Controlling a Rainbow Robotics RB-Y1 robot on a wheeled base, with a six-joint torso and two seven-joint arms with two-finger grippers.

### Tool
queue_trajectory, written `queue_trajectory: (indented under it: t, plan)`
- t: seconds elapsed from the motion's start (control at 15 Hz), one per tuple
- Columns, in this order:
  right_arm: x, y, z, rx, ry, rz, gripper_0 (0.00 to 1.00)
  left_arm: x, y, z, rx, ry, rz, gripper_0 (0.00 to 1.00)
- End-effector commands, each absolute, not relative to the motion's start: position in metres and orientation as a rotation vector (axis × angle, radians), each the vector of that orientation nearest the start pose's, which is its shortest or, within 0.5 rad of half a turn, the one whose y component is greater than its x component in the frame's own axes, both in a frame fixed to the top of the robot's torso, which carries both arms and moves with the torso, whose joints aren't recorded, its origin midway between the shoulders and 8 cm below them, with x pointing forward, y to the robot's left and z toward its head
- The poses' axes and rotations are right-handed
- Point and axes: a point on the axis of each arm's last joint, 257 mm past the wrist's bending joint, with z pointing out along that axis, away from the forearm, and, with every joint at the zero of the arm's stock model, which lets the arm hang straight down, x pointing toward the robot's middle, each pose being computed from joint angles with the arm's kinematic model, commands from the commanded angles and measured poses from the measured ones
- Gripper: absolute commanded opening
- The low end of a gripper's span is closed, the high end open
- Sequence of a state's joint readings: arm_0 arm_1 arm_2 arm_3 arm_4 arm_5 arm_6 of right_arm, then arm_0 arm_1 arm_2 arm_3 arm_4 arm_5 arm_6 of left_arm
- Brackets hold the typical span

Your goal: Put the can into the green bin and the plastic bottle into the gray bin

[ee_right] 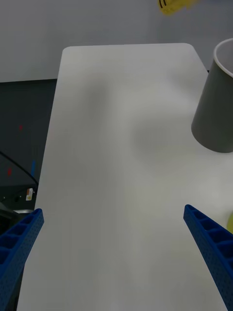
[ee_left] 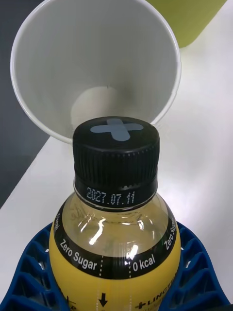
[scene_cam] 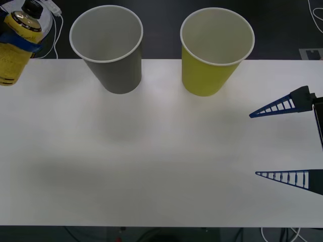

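Note:
The plastic bottle (scene_cam: 15,48), yellow with a black cap (ee_left: 116,153), hangs in the air at the table's far left corner. My left gripper (scene_cam: 19,43) is shut on its body (ee_left: 114,272). Just ahead of the cap stands the gray bin (ee_left: 97,63), upright and empty, right of the bottle (scene_cam: 107,48). The green bin (scene_cam: 217,50) stands upright to the right of the gray one. My right gripper (scene_cam: 254,144) is open over the table's right side, nothing between its fingers (ee_right: 112,210). The can is out of view.
Both bins stand near the far edge of the white table (scene_cam: 151,166). A white cable (scene_cam: 54,20) lies on the dark floor behind the bottle. Another cable (scene_cam: 282,234) shows below the near right edge.

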State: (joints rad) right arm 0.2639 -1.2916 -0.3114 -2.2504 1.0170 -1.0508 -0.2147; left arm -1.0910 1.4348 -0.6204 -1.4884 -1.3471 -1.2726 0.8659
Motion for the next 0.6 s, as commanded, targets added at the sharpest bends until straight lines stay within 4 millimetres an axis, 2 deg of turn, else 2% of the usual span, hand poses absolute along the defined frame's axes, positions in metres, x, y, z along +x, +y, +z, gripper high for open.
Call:
queue_trajectory:
  t: [0.07,0.33,0.6]
  plan:
    - [0.294,-0.190,-0.080,-1.647,1.412,0.445,1.00,0.508,0.304,0.027,1.302,2.122,-0.039,0.00]
    - [0.294,-0.190,-0.080,-1.647,1.412,0.445,1.00,0.521,0.291,0.048,1.341,2.123,-0.026,0.00]
    - [0.294,-0.190,-0.080,-1.647,1.412,0.445,1.00,0.538,0.269,0.068,1.374,2.093,-0.009,0.00]
